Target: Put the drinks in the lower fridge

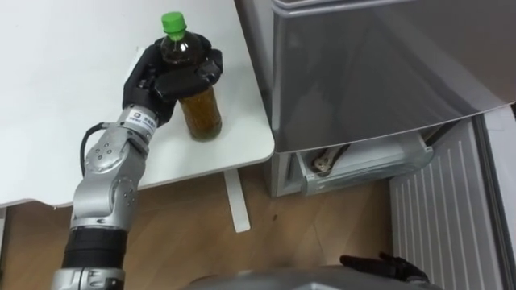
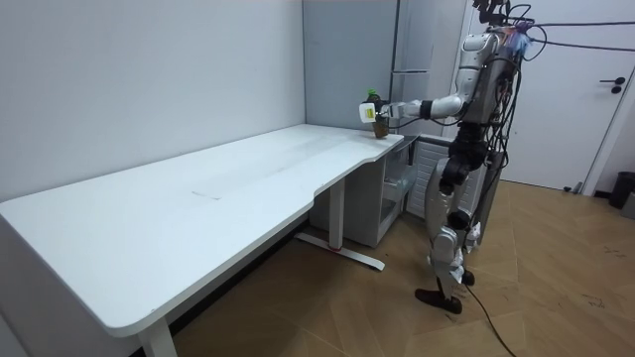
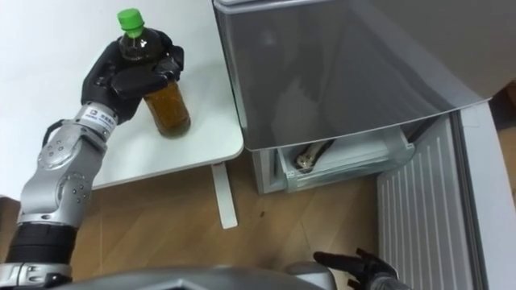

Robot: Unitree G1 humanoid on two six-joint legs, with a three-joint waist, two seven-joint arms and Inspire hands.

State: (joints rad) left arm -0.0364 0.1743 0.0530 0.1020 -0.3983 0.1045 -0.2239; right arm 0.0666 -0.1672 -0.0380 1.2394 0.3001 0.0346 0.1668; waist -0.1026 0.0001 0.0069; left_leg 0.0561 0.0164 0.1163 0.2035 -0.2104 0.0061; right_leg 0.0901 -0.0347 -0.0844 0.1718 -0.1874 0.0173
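A tea bottle (image 1: 201, 113) with a green cap stands near the corner of the white table (image 1: 56, 97), its base at the tabletop. My left hand (image 1: 173, 79) is shut on the bottle's upper part, fingers curled round it from the left. In the room view I stand at the table's end beside the fridge, left arm stretched out to the bottle (image 2: 377, 121). The right hand (image 1: 385, 264) hangs low at the bottom edge, fingers relaxed and holding nothing.
The grey fridge (image 1: 379, 72) stands right of the table. Its lower door (image 1: 443, 217) is swung open to the right, showing a pale drawer (image 1: 363, 165) inside. A white table leg (image 1: 236, 201) stands on the wooden floor between me and the fridge.
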